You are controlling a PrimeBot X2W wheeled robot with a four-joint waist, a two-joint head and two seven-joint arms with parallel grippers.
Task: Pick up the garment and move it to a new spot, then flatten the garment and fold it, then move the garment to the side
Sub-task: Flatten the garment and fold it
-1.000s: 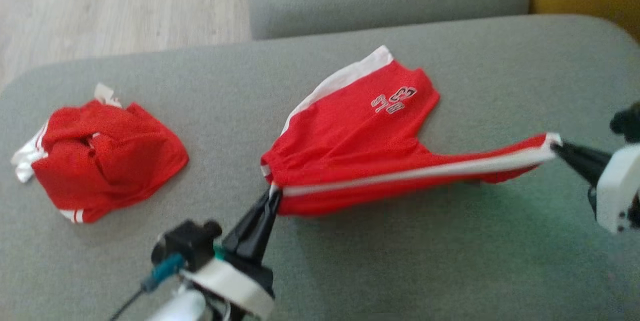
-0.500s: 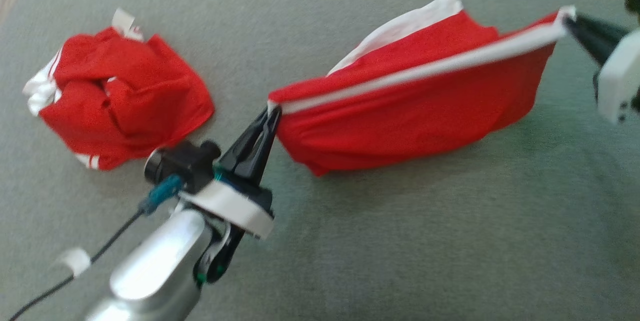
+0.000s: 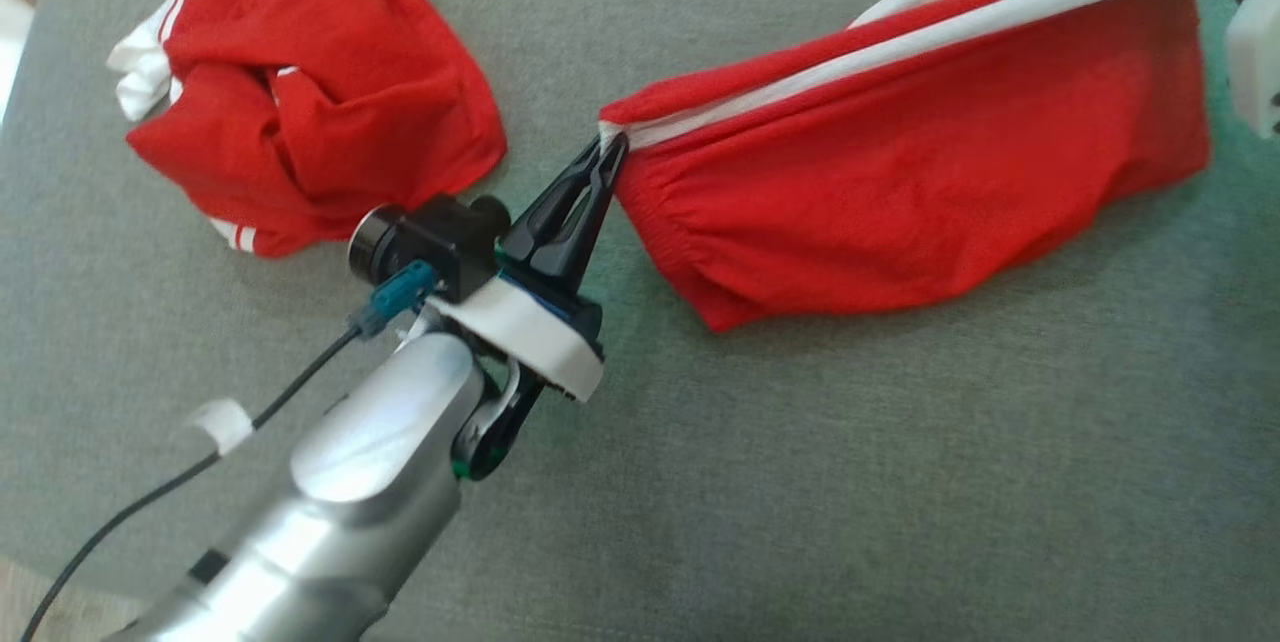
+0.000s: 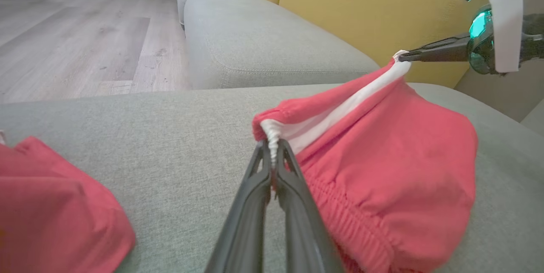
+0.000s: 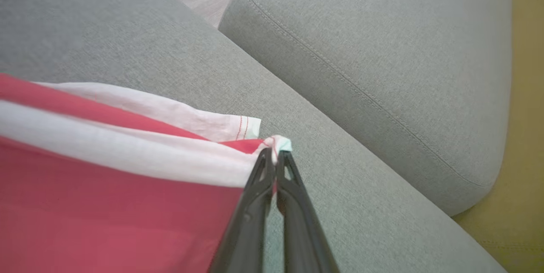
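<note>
Soft, even daylight on the grey cushion [image 3: 850, 482]; a faint shadow falls at 6 o'clock of the red garment [image 3: 900, 192], glare streaks the silver forearm [image 3: 370, 452] at 7 o'clock, head view slightly blurred.

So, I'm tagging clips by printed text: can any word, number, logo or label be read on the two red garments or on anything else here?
None can be read.
The stretched red garment, held by the left pincer and the right pincer, shows plain red cloth and a white stripe.
The crumpled red garment shows red cloth and white trim, no print.
</note>
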